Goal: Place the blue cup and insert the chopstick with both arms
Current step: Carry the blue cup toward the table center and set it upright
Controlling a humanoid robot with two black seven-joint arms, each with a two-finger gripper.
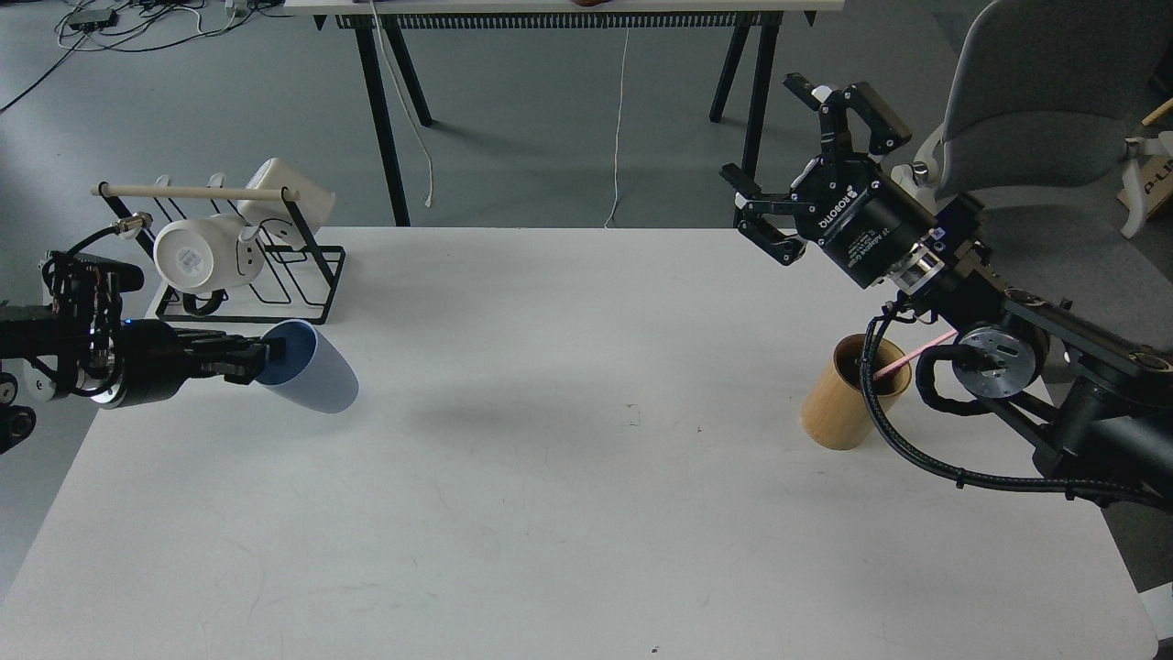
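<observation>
The blue cup (pixel 316 380) hangs tilted on its side above the left part of the white table (pixel 568 477), its mouth towards my left arm. My left gripper (pixel 261 359) is shut on the cup's rim. The pink chopstick (pixel 903 358) leans in the tan wooden holder (pixel 838 399) at the right, partly hidden behind my right arm. My right gripper (pixel 795 156) is open and empty, raised above the table's far right edge, well above the holder.
A black wire rack (pixel 261 266) with a wooden dowel and white mugs (pixel 197 255) stands at the table's back left, just behind the cup. A grey chair (pixel 1035 119) stands behind my right arm. A trestle table (pixel 568 27) stands beyond.
</observation>
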